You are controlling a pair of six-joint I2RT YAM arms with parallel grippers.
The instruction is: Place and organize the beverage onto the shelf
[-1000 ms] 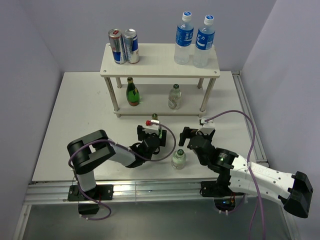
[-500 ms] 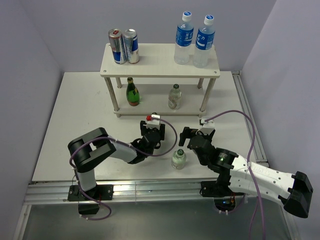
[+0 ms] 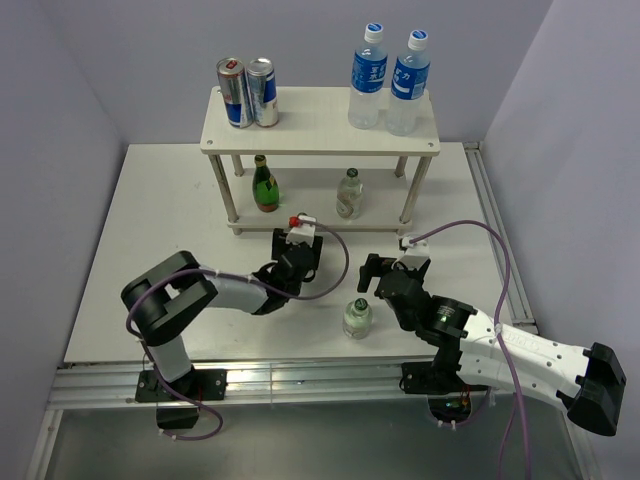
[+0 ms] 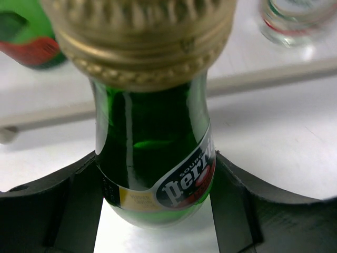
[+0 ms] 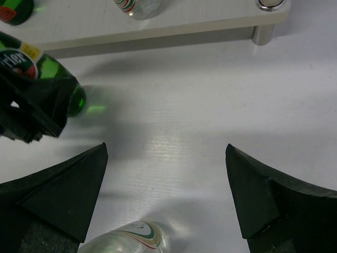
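A white table [image 3: 150, 220] fills a narrow booth closed in by pale lavender-grey walls. The back wall [image 3: 300, 40] stands beyond its far edge, with the left wall [image 3: 50, 150] and the right wall [image 3: 575, 150] at its sides. An aluminium rail [image 3: 300, 385] runs along the table's near edge, another [image 3: 495, 230] along its right edge. Below lies a dull grey surface [image 3: 320, 445]. Soft, even light leaves a sheen along the near edge.
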